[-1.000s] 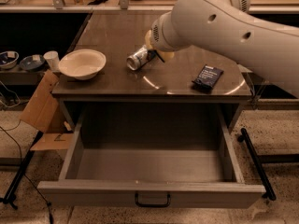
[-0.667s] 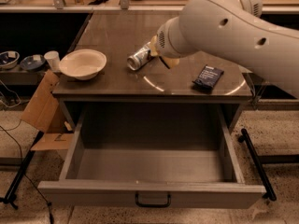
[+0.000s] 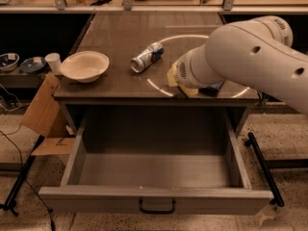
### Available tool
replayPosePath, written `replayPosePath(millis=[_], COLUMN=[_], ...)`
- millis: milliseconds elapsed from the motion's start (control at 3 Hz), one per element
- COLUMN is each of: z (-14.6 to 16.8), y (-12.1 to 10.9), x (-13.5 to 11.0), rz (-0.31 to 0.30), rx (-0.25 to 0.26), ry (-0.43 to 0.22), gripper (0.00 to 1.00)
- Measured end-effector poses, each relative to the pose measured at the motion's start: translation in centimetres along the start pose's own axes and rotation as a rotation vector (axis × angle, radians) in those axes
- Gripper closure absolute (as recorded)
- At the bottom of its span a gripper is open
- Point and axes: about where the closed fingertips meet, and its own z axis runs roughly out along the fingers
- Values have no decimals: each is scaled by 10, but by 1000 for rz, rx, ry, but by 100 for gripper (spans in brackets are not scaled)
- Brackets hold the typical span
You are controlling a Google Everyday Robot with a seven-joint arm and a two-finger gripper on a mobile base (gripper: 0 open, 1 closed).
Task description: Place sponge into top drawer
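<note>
The top drawer (image 3: 154,194) stands pulled wide open below the table, its grey inside bare and its black handle (image 3: 157,207) at the front. My white arm reaches in from the right over the table's front right part. My gripper (image 3: 183,87) is tucked under the wrist, just behind the table's front edge and above the drawer's back right. Pale yellow edges of the sponge (image 3: 171,75) poke out at the wrist's left and lower side, and it travels with the gripper.
A tipped soda can (image 3: 147,57) lies mid-table and a white bowl (image 3: 85,65) sits at the left. A dark packet (image 3: 212,87) peeks out behind the arm. A cardboard box (image 3: 42,110) leans at the left; a black rail (image 3: 264,168) runs along the floor at the right.
The arm has swung from beside the can toward the table's front edge and the right, carrying the sponge with it and now covering the dark packet.
</note>
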Motion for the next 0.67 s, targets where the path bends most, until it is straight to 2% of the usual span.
replayPosePath(millis=[333, 667], z=[5, -11], y=[-11, -18], x=[25, 41], rz=[5, 6], rx=[6, 30], ry=[37, 38], gripper=[100, 100])
